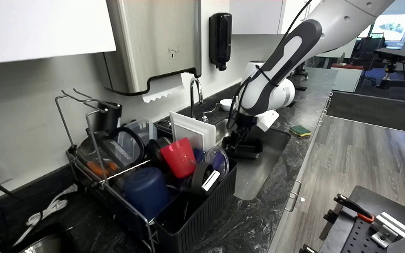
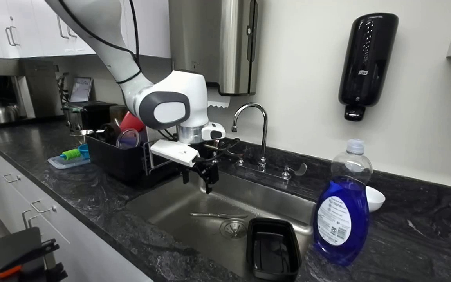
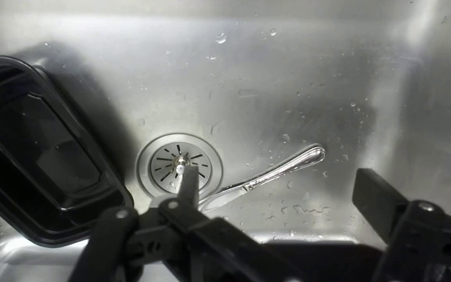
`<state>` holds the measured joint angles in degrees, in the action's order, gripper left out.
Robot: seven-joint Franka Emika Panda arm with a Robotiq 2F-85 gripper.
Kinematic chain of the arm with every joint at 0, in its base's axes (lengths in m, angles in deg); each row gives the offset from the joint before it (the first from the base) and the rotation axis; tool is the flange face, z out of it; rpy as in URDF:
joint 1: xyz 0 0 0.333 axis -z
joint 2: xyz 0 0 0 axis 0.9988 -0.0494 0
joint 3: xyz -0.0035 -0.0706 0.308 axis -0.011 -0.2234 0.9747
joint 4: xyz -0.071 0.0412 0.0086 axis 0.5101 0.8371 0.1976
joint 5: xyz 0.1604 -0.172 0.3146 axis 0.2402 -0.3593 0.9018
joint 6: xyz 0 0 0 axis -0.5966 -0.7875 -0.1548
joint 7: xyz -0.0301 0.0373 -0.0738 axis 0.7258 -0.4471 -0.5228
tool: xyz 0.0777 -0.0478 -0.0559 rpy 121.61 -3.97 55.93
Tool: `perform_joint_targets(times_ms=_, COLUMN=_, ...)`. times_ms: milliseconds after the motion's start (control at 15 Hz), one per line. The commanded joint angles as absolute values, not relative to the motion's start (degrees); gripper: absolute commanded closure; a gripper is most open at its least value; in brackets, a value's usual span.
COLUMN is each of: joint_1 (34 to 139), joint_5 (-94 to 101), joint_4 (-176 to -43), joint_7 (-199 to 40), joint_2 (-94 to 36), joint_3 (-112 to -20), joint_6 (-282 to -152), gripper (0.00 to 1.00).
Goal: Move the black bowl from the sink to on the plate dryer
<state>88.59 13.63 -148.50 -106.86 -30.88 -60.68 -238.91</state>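
The black bowl [image 2: 272,250] is a rectangular black tub. It rests upright in the steel sink [image 2: 194,231], at the end near the soap bottle. In an exterior view the bowl [image 1: 250,149] shows partly behind the gripper. In the wrist view the bowl [image 3: 41,145] lies at the left, outside the jaws. My gripper [image 2: 197,183] is open and empty above the sink's rack end, apart from the bowl. The wrist view shows its spread fingers [image 3: 278,176] with nothing between them. The plate dryer, a black dish rack [image 1: 220,191], stands beside the sink, also seen in an exterior view [image 2: 110,160].
The rack holds a red cup [image 1: 178,158], a blue tub [image 1: 147,191], a white plate [image 1: 202,131] and other dishes. A knife [image 3: 284,168] lies beside the drain. A faucet [image 2: 264,137] rises behind the sink. A blue soap bottle [image 2: 341,219] and a sponge [image 1: 300,130] stand nearby.
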Motion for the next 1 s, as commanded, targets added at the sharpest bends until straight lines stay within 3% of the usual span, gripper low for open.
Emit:
perform_joint_targets(times_ms=0, joint_1=93.3, joint_5=13.7, joint_4=-144.9, joint_7=-111.6, joint_2=-36.6, joint_3=-57.0, joint_6=-243.7, gripper=0.00)
perform_joint_targets(times_ms=933, joint_1=101.4, joint_5=1.8, joint_4=-112.0, joint_7=-116.4, joint_2=-62.3, joint_3=-56.1, joint_6=-232.7, gripper=0.00)
